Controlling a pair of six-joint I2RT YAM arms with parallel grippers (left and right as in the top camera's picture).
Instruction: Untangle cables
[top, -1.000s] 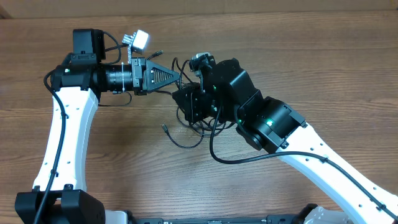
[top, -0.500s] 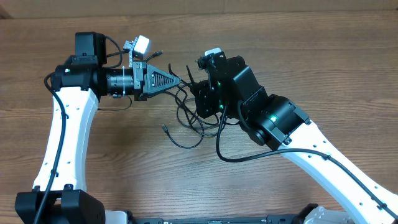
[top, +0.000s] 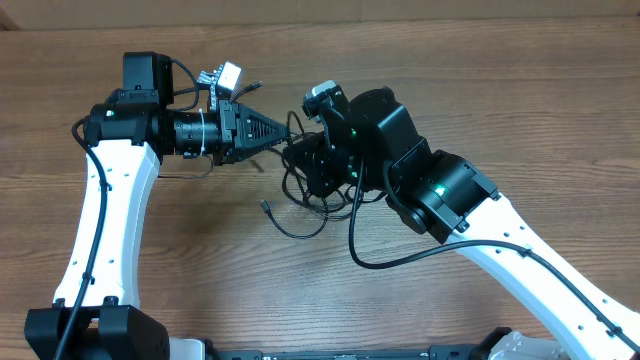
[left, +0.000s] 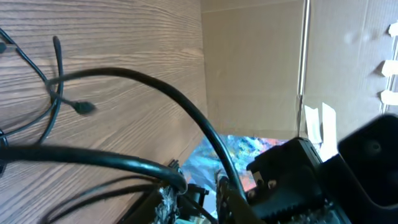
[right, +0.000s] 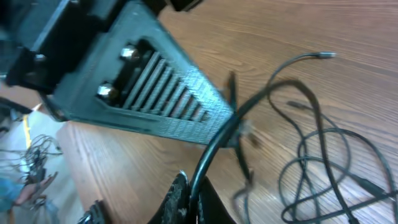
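The cables (top: 310, 198) are thin black cords in a loose tangle on the wooden table, between my two grippers. One plug end (top: 264, 207) lies free to the left of the tangle. My left gripper (top: 288, 135) points right into the top of the tangle. In the left wrist view its jaws (left: 196, 196) stand slightly apart, with a cable (left: 155, 87) arching over the fingertips. My right gripper (top: 300, 156) sits just right of it. In the right wrist view it (right: 194, 196) is shut on one cable (right: 214, 149), with several loops (right: 323, 155) lying on the table beyond.
A thicker black arm wire (top: 350, 240) hangs from the right arm and curves over the table below the tangle. A cardboard wall (left: 261, 74) stands past the table's far edge. The two grippers are almost touching.
The left jaws have parted a little. The right gripper swung right with its cable, then came back left towards the left gripper. The tangle shifted slightly with it.
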